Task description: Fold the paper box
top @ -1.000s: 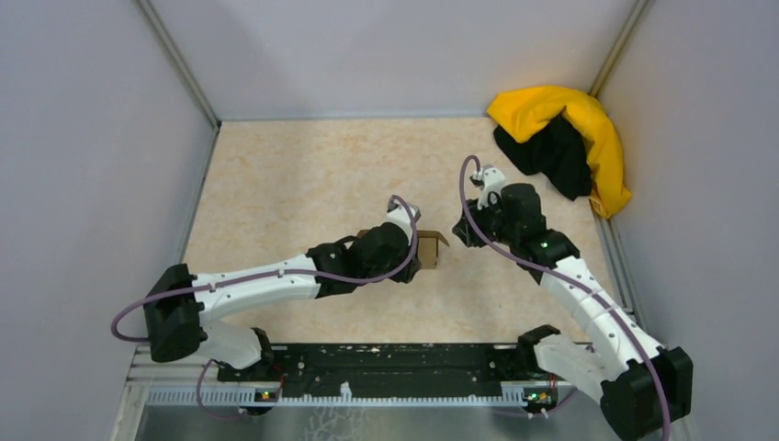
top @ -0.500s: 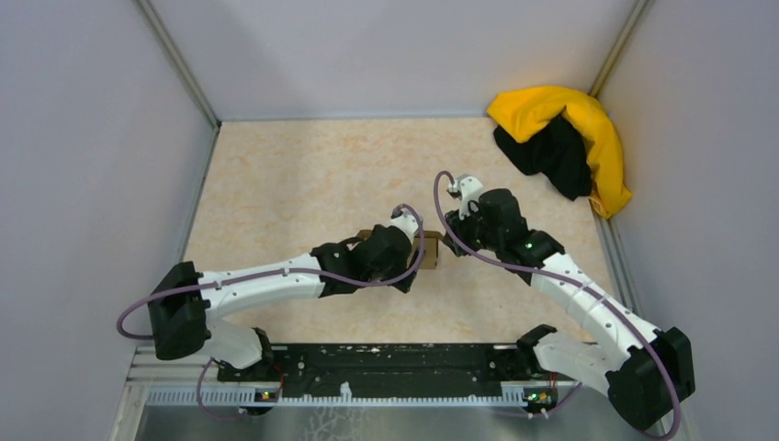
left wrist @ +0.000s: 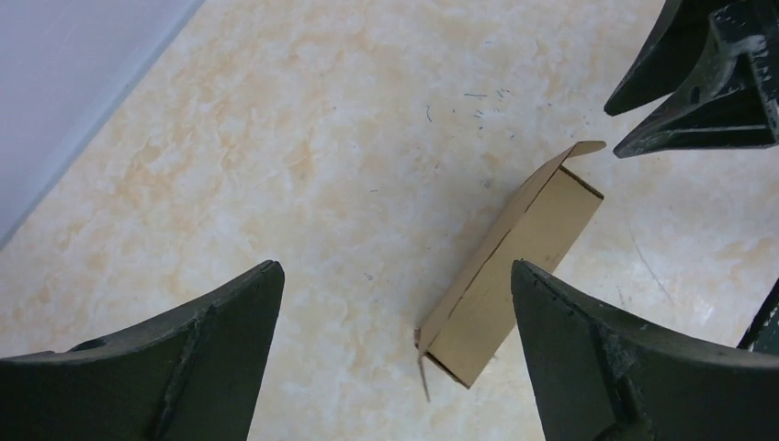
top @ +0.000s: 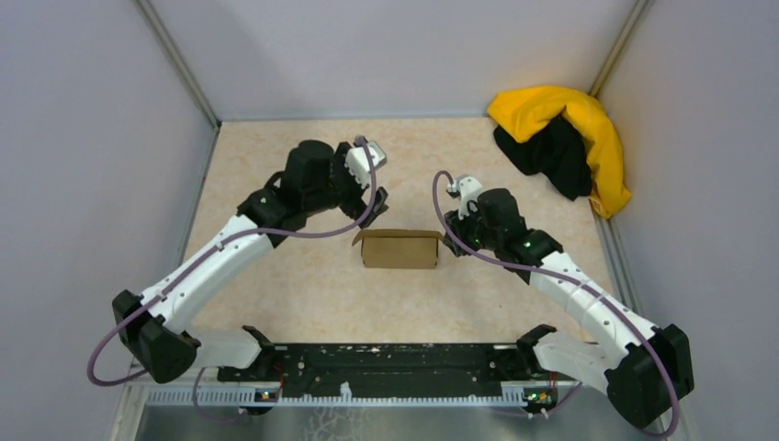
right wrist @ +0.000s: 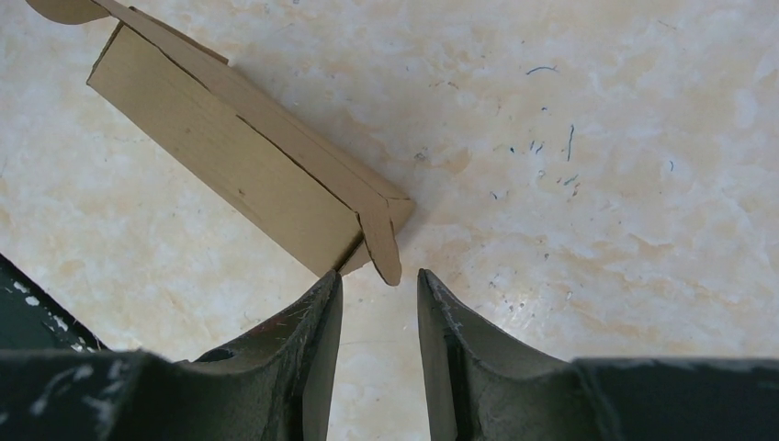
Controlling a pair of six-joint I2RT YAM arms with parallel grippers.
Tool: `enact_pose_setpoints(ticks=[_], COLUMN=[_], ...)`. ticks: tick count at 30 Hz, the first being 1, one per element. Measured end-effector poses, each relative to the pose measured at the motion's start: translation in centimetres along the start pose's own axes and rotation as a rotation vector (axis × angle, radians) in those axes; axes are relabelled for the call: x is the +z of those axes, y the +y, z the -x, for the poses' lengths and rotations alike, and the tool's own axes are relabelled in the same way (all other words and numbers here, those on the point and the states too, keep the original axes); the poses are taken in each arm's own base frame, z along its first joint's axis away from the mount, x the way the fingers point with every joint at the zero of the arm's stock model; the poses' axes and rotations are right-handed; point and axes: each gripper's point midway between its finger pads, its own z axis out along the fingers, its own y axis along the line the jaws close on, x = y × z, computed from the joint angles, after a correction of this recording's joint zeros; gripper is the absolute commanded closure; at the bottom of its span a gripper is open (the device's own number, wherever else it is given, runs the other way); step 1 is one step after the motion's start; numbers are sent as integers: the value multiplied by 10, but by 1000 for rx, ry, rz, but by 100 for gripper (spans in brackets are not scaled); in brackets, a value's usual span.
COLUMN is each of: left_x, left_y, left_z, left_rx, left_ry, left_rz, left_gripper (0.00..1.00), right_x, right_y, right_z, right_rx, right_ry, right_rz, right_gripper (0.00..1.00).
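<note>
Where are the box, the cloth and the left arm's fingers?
box (top: 398,249), top view, middle of its upper face.
cloth (top: 542,103), top view, its yellow part.
left fingers (left wrist: 184,358), left wrist view, the finger on the picture's left side.

The paper box (right wrist: 230,175) lies not yet folded shut on the pale, marbled surface (right wrist: 625,220), a long brown block running at a slant from the upper left corner down toward the middle. A rounded flap sticks out past its far end at the top left. At its near end a small tab (right wrist: 381,248) juts loose, pointing down toward the right fingers (right wrist: 459,358). The two dark fingers rise from the bottom edge with a narrow gap between them, clamping nothing. The tab's tip sits at the mouth of that gap; whether it touches either finger cannot be told. Fine dark flecks (right wrist: 551,138) dot the surface to the upper right.
</note>
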Motion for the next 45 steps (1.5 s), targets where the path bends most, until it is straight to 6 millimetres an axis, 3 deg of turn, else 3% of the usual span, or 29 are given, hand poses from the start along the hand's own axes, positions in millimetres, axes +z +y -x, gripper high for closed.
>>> enact_pose_setpoints(ticks=[2,5,10,19,29,37,45], left_x=[1,12,31,34,54,60,66], left_y=[20,26,0,-31,-51,-56,-63], left_z=[-3,-5,-26,-66,-97,-109,-133], left_rx=[10,28,30,-19,-24,4,13], left_ry=[0,11,64,126,226,269,354], left_rz=[-31,-121,-309,-459,-502,-486,-476], left_gripper=[1,1,2,2,3,3,4], right_x=[0,0,0,1,6,8,9], right_y=[0,1,3,5,6,6,6], right_z=[0,0,1,1,-3,-1,-1], right_rx=[2,3,8,11,22,23,24], right_ry=[0,0,-3,-3,18,9,10], right_rz=[2,7,13,26,35,35,34], right_gripper=[64,64,63,63,63,63,63])
